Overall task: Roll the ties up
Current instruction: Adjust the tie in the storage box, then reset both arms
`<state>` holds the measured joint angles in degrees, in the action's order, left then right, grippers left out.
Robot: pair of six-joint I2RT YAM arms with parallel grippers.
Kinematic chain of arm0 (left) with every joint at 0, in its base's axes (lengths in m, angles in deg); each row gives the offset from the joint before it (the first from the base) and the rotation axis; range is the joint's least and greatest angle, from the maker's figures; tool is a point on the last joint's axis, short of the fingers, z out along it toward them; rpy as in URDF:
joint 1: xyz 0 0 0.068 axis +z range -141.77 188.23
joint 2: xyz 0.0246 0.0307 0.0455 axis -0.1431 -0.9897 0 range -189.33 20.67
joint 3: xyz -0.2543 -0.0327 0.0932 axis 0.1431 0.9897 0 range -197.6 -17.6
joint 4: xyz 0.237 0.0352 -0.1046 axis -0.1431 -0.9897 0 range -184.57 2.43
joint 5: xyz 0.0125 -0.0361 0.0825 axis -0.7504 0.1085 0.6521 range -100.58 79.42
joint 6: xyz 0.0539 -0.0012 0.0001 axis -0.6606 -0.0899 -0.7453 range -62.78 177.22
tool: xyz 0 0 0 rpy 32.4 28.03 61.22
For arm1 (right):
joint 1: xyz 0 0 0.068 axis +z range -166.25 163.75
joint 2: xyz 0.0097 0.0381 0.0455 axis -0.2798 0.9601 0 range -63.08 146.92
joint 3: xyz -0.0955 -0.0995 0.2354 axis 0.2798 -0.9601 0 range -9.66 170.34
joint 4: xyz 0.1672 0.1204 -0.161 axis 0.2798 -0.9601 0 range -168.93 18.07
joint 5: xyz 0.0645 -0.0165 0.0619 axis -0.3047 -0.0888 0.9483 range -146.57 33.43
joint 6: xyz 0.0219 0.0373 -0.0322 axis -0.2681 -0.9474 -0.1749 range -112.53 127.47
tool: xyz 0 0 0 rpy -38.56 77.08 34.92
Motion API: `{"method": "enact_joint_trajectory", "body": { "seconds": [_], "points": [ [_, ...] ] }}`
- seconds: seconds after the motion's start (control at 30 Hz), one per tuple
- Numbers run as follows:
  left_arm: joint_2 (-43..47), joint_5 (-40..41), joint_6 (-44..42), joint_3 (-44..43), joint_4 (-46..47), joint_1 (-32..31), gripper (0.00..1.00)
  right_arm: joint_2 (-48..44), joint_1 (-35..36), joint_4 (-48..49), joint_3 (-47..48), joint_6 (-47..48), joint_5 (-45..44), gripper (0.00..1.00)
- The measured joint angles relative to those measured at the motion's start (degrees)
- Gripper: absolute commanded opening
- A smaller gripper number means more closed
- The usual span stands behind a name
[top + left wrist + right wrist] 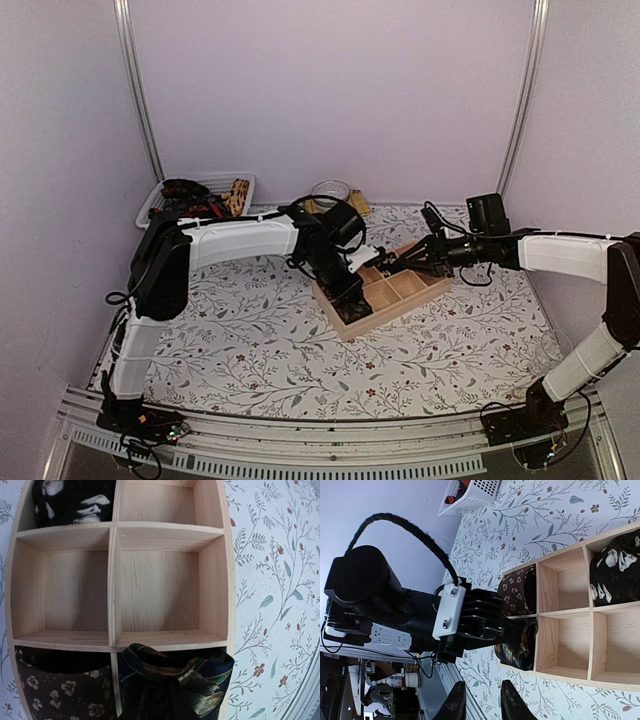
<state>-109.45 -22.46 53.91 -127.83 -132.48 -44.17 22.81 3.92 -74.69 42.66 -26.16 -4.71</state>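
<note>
Setting: Pale lilac walls close in a table point(250, 340) covered by a cloth printed with leafy sprigs.
Box: a divided wooden box point(400, 300) sits mid-frame in the overhead view.
Ties: three rolled ties sit in the box's compartments.
- A navy and gold roll point(175, 680) is at lower centre of the left wrist view.
- A brown flowered roll point(62, 695) is at lower left.
- A black and white roll point(75, 500) is at upper left.
- Loose ties point(190, 195) fill a white basket point(215, 183) at the overhead view's upper left.

Left pincer point(512, 635): its tips are sunk into the navy and gold roll; I cannot tell whether they pinch it.
Right pincer point(482, 702): slightly spread and empty, over the box.
Handling: the ties are probably light, soft and slippery, and a roll may spring loose. It is best squeezed across the outer wrap, trapping the tail.
</note>
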Motion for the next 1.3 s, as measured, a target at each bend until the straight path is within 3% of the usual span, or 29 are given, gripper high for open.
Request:
{"method": "enact_joint_trajectory", "body": {
  "seconds": [0.23,0.37,0.43,0.47,0.5,0.53,0.7,0.87,1.0,1.13,1.3],
  "points": [
    [1.3,2.0,0.1,-1.4,0.7,0.0,0.48,0.0,0.0,-8.2,3.3,7.2,-8.1,0.42],
    [5.1,4.3,0.0,-2.4,1.6,0.0,0.65,0.0,0.0,-11.9,5.1,11.0,-14.2,0.58],
    [8.3,5.8,0.1,-2.1,2.3,0.0,0.97,0.0,0.0,-13.8,5.4,12.7,-18.2,0.73],
    [10.8,6.8,0.3,-1.1,3.5,0.2,1.0,0.0,0.0,-14.6,5.4,13.6,-20.5,0.85],
    [12.7,7.4,0.0,-0.2,4.1,0.3,1.0,-0.1,0.0,-15.5,5.4,14.4,-23.0,0.96],
    [15.4,8.2,0.6,1.7,5.4,0.6,1.0,-0.1,0.0,-16.3,5.4,14.6,-25.3,1.0],
    [28.0,10.6,1.9,12.7,11.1,3.4,1.0,-1.7,-0.5,-18.2,5.4,17.9,-38.6,1.0],
    [39.7,12.5,5.0,30.2,21.4,13.4,1.0,-5.9,-6.1,-14.1,3.0,18.6,-49.0,1.0],
    [51.8,18.1,8.2,48.4,33.8,26.4,1.0,-13.9,-10.4,-0.9,-8.0,19.9,-57.5,1.0],
    [62.4,23.7,6.7,64.1,48.7,34.2,1.0,-20.4,-11.6,16.8,-22.3,24.5,-61.9,1.0],
    [63.6,25.0,4.9,77.1,63.7,42.8,1.0,-17.6,-13.2,33.2,-30.8,28.0,-61.6,1.0]
  ]
}}
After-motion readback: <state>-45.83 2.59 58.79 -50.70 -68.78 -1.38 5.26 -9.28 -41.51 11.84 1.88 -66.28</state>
